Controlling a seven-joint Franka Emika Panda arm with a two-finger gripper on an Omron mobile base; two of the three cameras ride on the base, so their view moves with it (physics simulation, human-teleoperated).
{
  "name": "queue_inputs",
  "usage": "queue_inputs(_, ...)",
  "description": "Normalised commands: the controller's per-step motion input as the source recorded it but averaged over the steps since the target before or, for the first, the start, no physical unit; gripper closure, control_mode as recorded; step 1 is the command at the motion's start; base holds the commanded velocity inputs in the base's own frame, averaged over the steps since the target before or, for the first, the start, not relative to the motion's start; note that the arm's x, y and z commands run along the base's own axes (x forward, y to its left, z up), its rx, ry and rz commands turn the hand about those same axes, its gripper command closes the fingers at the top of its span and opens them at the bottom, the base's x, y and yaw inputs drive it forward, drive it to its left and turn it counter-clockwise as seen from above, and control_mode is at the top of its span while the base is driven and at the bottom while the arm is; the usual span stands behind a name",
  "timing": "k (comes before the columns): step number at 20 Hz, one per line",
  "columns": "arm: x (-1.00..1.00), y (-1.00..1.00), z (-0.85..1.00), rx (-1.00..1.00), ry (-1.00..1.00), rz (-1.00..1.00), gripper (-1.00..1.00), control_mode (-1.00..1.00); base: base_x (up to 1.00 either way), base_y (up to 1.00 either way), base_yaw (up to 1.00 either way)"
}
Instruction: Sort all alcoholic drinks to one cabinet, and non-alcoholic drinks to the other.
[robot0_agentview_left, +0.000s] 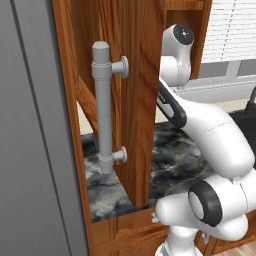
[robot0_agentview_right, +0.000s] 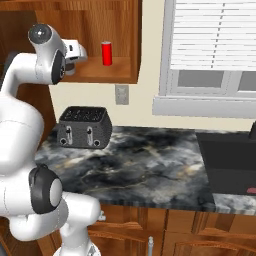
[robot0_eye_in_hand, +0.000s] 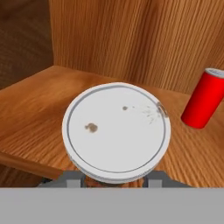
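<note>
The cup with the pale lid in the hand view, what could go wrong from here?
The cup sits between the finger tips near the shelf's front edge; a nudge while letting go or backing out could tip it off. The red can stands close beside it and could be knocked if the hand swings that way. The open cabinet door hangs next to the arm, so a wide retreat might hit it.

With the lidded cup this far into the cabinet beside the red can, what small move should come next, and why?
Probably keep hold of the cup and move it deeper into the cabinet. In the hand view the cup's pale lid sits between the fingertips, over the wooden shelf, clear of the red can standing apart from it. Whether the cup's base already rests on the shelf cannot be told, so a slight lowering before letting go may be safer.
</note>
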Motion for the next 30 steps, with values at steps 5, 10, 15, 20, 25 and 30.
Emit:
queue_inputs(5,0.36,0.05,-0.01,0.01,0.02,0.00,1.00,-1.00,0.00,0.00,0.00)
queue_inputs(10,0.35,0.05,-0.03,0.00,0.02,0.00,1.00,-1.00,0.00,0.00,0.00)
queue_inputs(15,0.35,0.06,-0.05,0.00,0.02,0.00,1.00,-1.00,0.00,0.00,0.00)
queue_inputs(20,0.34,0.06,-0.05,0.00,0.01,0.00,1.00,-1.00,0.00,0.00,0.00)
queue_inputs(25,0.33,0.08,-0.08,0.00,0.00,0.00,1.00,-1.00,0.00,0.00,0.00)
queue_inputs(30,0.26,0.11,-0.11,0.00,0.00,0.00,1.00,-1.00,0.00,0.00,0.00)
